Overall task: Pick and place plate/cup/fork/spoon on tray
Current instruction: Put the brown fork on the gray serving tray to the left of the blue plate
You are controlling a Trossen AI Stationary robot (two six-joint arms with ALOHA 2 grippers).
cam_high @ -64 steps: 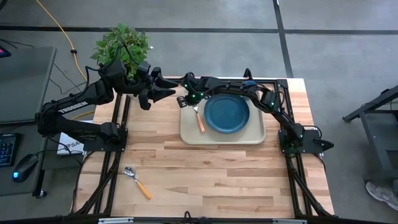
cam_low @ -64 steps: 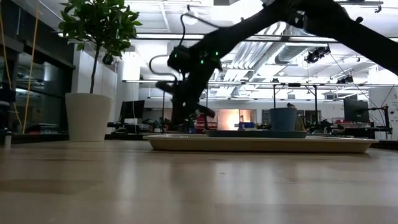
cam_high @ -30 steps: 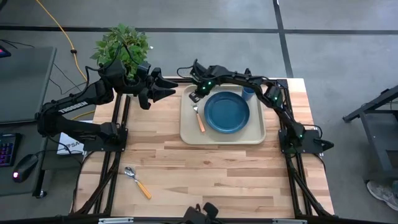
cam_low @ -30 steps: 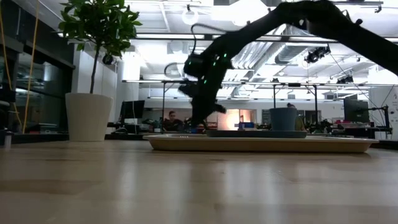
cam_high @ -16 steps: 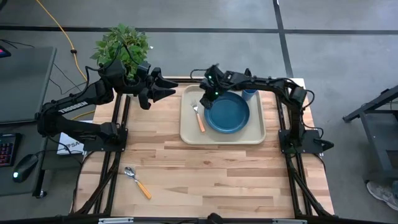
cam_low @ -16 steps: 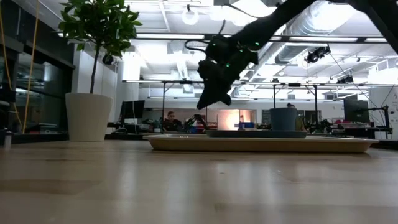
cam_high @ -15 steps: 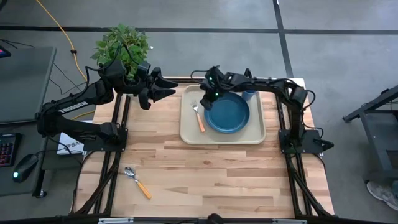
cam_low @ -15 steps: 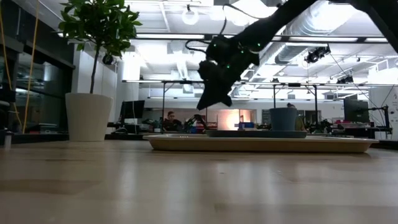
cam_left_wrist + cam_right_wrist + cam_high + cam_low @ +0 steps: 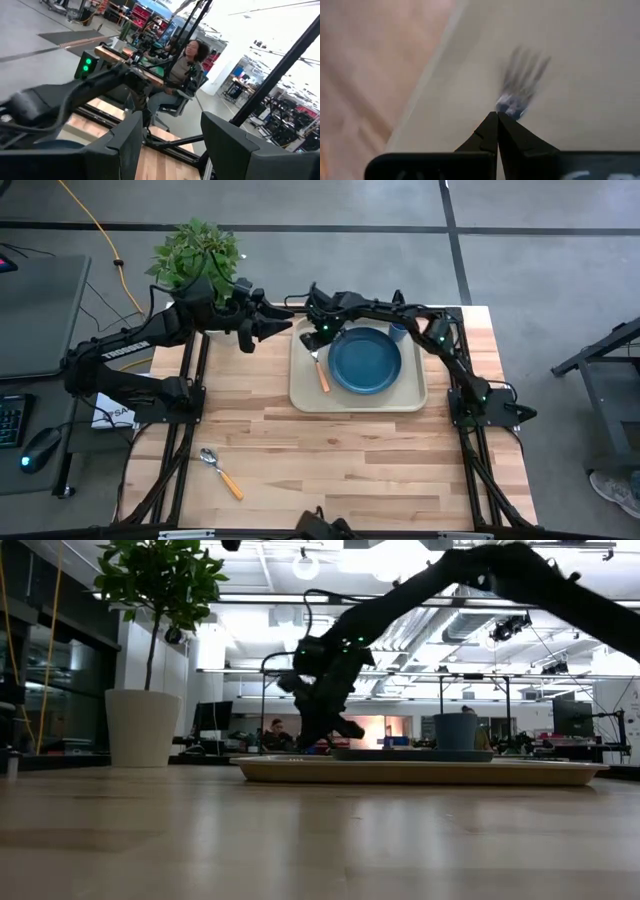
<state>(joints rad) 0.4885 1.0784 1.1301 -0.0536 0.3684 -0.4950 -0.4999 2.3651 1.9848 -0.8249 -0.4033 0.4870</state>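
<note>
The beige tray [image 9: 358, 402] lies at the table's far middle. On it are the dark blue plate [image 9: 365, 360], the light-blue cup [image 9: 398, 332] at its far edge, and the orange-handled fork [image 9: 321, 372] left of the plate. The spoon [image 9: 220, 472] lies on the bare table at the near left. My right gripper [image 9: 318, 340] is shut and points slanting down over the fork's tines [image 9: 522, 80]. My left gripper [image 9: 280, 320] hangs open in the air, left of the tray's far left corner. My right gripper's shut fingertips [image 9: 496, 120] come from above, slanting down, right beside the fork's tine end [image 9: 512, 102], which lies flat on the tray. The view is blurred, and I cannot tell whether they touch it.
A potted plant [image 9: 195, 255] stands on the table's far left corner, behind my left arm. A person [image 9: 185, 65] sits in the room beyond the table. Bare wood [image 9: 350, 460] spreads between the tray and the near edge.
My right gripper rose and swung right over the plate's far left rim, then came back down and left to the fork's tines, rolling its wrist. It stayed shut. The fork, plate, cup and spoon lie where they were.
</note>
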